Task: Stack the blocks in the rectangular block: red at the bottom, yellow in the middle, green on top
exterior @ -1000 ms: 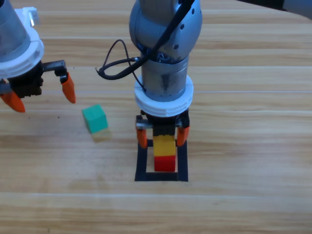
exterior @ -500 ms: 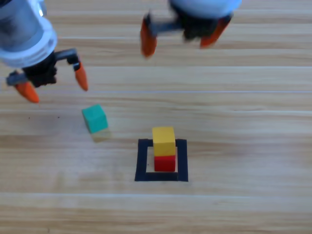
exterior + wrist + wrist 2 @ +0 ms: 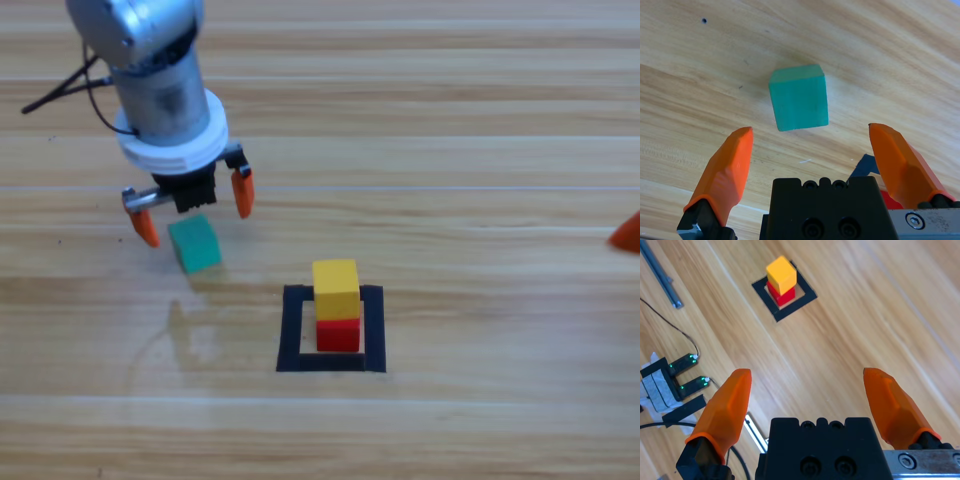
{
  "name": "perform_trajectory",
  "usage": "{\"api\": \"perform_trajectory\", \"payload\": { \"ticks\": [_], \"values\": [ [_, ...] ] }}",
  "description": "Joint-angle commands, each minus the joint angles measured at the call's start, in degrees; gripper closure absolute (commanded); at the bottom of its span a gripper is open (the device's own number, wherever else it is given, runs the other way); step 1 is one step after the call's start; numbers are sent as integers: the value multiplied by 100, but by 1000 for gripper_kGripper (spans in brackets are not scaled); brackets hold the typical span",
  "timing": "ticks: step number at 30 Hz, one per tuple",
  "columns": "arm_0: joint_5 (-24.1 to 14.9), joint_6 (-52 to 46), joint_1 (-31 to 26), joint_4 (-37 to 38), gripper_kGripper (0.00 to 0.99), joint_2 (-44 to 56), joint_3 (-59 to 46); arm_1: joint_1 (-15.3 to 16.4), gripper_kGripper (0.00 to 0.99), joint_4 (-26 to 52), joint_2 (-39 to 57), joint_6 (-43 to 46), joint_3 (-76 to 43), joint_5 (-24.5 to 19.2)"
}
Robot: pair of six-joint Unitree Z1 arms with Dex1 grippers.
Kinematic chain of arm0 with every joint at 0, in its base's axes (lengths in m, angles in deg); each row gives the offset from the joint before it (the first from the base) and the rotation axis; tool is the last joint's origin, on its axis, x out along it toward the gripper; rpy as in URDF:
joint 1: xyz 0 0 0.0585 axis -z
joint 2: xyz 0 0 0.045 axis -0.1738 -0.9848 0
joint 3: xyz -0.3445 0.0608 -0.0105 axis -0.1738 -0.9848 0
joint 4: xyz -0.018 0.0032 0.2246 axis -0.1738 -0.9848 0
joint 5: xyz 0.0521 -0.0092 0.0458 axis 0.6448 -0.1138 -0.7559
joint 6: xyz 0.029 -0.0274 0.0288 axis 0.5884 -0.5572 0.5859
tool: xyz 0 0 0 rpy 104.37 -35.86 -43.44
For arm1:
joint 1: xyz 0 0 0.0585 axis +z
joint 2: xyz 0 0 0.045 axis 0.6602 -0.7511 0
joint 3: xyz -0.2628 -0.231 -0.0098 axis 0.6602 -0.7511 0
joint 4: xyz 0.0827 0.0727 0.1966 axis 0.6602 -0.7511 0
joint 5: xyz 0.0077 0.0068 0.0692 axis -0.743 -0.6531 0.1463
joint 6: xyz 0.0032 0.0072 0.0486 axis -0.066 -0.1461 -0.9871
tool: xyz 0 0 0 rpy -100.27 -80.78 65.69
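Left claw [image 3: 193, 203] hangs over the pale wooden desk [image 3: 480, 130] with its two orange jaws spread wide, gripping nothing; the green cube [image 3: 195, 245] sits on the boards just ahead of and between the tips, apart from both, as the left wrist view confirms [image 3: 799, 104]. Off to that claw's side, toward the middle of the desk, the black tape square [image 3: 291, 330] frames the red cube [image 3: 339, 335], which carries the yellow cube [image 3: 336, 288] squarely on top; the green cube lies outside the tape, near its corner. Right claw [image 3: 807, 402] waits drawn back at the desk's right edge, only one orange tip [image 3: 627, 232] showing from above; its own camera shows its jaws also wide apart and empty, with the two-cube stack [image 3: 781, 279] and tape square [image 3: 805, 295] well ahead of it. Planks of light wood grain run across the desk in long bands, with a faint glossy patch below the left claw. On the desk at the left in the right wrist view lie a thin black cable [image 3: 670, 327], a small black device with green lights [image 3: 677, 370] and a grey metal rod [image 3: 660, 275].
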Motion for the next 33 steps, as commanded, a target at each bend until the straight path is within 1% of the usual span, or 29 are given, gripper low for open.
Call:
{"api": "perform_trajectory", "payload": {
  "ticks": [1, 5, 10, 27, 33],
  "values": [
    [-140, -163, 143, -239, 0, -453, 239, -239, 7, 417, 711, 192, -572, 126],
    [-149, -207, 134, -441, 0, -681, 512, -239, 7, 417, 491, 324, -634, 451],
    [-140, -259, 126, -485, 0, -795, 591, -239, 7, 417, 166, 377, -625, 574],
    [18, -171, -226, -441, 1, -1050, 450, -239, 8, 409, -62, 447, -678, 565],
    [62, -136, -235, -336, 2, -1085, 398, -239, 8, 409, -133, 456, -669, 574]
  ]
}}
